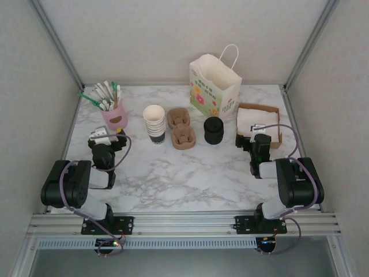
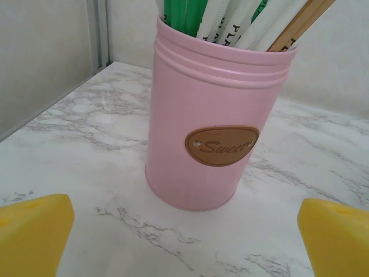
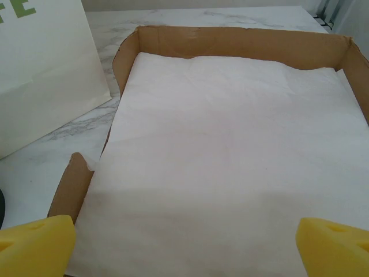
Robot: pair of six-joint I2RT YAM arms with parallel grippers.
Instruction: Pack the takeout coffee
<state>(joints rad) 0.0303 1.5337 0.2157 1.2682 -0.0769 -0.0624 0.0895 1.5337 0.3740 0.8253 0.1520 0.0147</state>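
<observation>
On the white marble tabletop (image 1: 190, 167), pale walls (image 1: 173, 34) around, both arms' jaws spread wide

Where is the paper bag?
In the top view the bag stands at the back of the table, right of centre, behind the black lids and beside the cardboard tray.

pink tin (image 1: 115, 119): far left of paper bag (image 1: 214, 86) | cardboard tray (image 1: 258, 107): right of bag | pulp carriers (image 1: 180, 130): before bag, left

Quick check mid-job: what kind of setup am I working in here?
Probably a mock café takeout counter in a walled test cell: stacked paper cups, pulp cup carriers, a handled paper bag, on a marble-look table.
</observation>
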